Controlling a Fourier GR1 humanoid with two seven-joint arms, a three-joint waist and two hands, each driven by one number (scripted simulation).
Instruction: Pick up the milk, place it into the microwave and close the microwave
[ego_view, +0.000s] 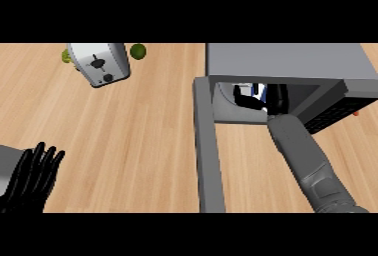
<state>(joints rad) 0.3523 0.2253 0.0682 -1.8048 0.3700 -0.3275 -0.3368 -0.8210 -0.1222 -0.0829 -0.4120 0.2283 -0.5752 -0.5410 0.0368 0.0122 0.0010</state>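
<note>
With the right robot hand (251, 101) deep inside the microwave (288, 62), curled round the milk (255, 90), set it flat w/ walls clear on each side before letting go. Left robot hand (33, 172) rests spread at the counter (125, 145) edge; door (208, 150) hangs open just left of the forearm.

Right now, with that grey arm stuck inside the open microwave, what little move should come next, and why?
Probably let go and draw the right hand straight back out. It is deep inside the grey box-shaped microwave, curled round what looks like the white and blue milk carton. The long grey door stands wide open and cannot swing shut until the forearm clears it. The left hand rests open at the lower left.
</note>
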